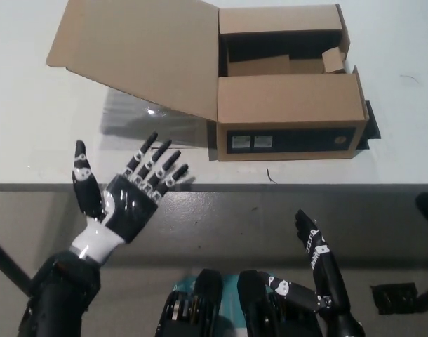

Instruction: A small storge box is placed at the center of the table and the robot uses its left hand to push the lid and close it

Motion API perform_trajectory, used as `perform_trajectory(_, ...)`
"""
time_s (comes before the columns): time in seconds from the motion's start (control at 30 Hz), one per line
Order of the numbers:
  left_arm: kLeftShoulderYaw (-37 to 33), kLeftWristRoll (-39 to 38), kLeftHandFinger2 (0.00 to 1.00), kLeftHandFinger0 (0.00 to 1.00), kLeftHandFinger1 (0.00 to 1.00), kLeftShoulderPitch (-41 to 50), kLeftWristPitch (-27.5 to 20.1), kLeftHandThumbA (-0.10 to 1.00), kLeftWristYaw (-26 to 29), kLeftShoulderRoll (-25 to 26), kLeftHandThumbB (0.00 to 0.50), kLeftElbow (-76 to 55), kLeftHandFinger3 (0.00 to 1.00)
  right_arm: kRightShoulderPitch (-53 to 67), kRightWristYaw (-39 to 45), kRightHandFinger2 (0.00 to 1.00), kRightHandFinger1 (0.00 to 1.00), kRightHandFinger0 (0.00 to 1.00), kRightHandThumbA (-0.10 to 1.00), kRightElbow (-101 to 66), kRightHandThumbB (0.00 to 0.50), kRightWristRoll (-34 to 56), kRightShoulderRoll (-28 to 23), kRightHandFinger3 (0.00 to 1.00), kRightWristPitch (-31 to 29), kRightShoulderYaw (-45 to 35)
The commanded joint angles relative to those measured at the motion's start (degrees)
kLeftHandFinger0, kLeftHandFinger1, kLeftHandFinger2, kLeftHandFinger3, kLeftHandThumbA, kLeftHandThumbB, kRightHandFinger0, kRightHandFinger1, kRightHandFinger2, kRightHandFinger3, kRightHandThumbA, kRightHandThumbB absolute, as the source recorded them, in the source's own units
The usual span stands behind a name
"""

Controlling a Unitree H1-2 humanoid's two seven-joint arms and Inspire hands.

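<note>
The upper left corner of the broad brown cardboard lid point(140, 56) is cut off by the picture's top edge, and the inside of the 1 brown cardboard storage box point(288, 88) is largely lost in shadow. 2 hands are seen. The left hand point(126, 200) is held palm-up with fingers spread, empty, at the white table point(31, 133) edge; the raised lid lies beyond its fingertips, untouched. The right hand point(319, 270) is kept low, fingers extended, holding nothing.
</note>
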Motion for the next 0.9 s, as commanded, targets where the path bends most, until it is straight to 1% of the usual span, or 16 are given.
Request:
perform_trajectory(0.0,-1.1,0.5,1.0,1.0,1.0,1.2,2.5,1.0,-2.6,0.3,0.398,-4.4,1.0,-0.5,-1.3,1.0,1.0,1.0,1.0,-1.4,0.31,-0.7,-0.4,1.0,-2.9,0.6)
perform_trajectory(0.1,-1.9,0.9,1.0,1.0,1.0,2.5,3.1,1.0,-2.5,0.5,0.396,-5.8,1.0,-0.8,-1.1,1.0,1.0,1.0,1.0,-1.3,0.31,-0.2,-0.3,1.0,-2.9,0.2)
perform_trajectory(0.2,-1.8,-0.3,1.0,1.0,1.0,2.1,3.3,1.0,-1.3,0.8,0.388,-4.7,1.0,-0.7,-1.1,1.0,1.0,1.0,1.0,-1.0,0.311,-0.1,-0.1,1.0,-2.9,0.2)
perform_trajectory(0.23,-1.1,-0.1,1.0,1.0,1.0,1.2,3.2,1.0,-1.3,0.8,0.4,-3.5,1.0,-0.6,-1.1,1.0,1.0,1.0,1.0,-1.0,0.312,-0.1,-0.1,1.0,-2.9,0.3)
perform_trajectory(0.27,-0.6,0.4,1.0,1.0,1.0,0.6,3.2,1.0,-1.6,0.8,0.403,-2.7,1.0,-0.6,-0.9,1.0,1.0,1.0,1.0,-1.2,0.303,0.1,-0.1,1.0,-2.9,0.4)
perform_trajectory(0.43,1.1,2.1,1.0,1.0,1.0,-4.1,0.8,1.0,-2.4,2.1,0.41,3.8,1.0,-1.0,-1.4,1.0,1.0,1.0,1.0,-1.0,0.303,-0.3,-0.1,1.0,-2.9,0.5)
perform_trajectory(0.47,1.5,1.9,1.0,1.0,1.0,-4.8,1.0,1.0,-2.4,2.1,0.411,4.6,1.0,-1.0,-1.5,1.0,1.0,1.0,1.0,-1.1,0.302,-0.4,-0.2,1.0,-2.9,0.5)
perform_trajectory(0.5,2.4,1.5,1.0,1.0,1.0,-5.7,1.2,1.0,-1.2,1.9,0.403,5.5,1.0,-1.0,-1.3,1.0,1.0,1.0,1.0,-1.1,0.304,-0.2,-0.1,1.0,-2.9,0.5)
perform_trajectory(0.57,3.7,1.6,1.0,1.0,1.0,-7.7,0.7,1.0,-0.5,1.9,0.4,8.2,1.0,-1.0,-1.3,1.0,1.0,1.0,1.0,-1.1,0.307,-0.1,0.0,1.0,-2.9,0.4)
perform_trajectory(0.7,5.6,2.7,1.0,1.0,1.0,-10.3,0.1,1.0,-0.7,2.0,0.394,11.9,1.0,-0.9,-1.4,1.0,1.0,1.0,1.0,-1.4,0.302,-0.4,-0.1,1.0,-2.9,0.7)
perform_trajectory(0.87,8.2,3.8,1.0,1.0,1.0,-15.5,-0.8,1.0,0.0,2.9,0.396,18.2,1.0,-1.3,-1.4,1.0,1.0,1.0,1.0,-1.3,0.315,-0.4,-0.1,1.0,-2.9,0.6)
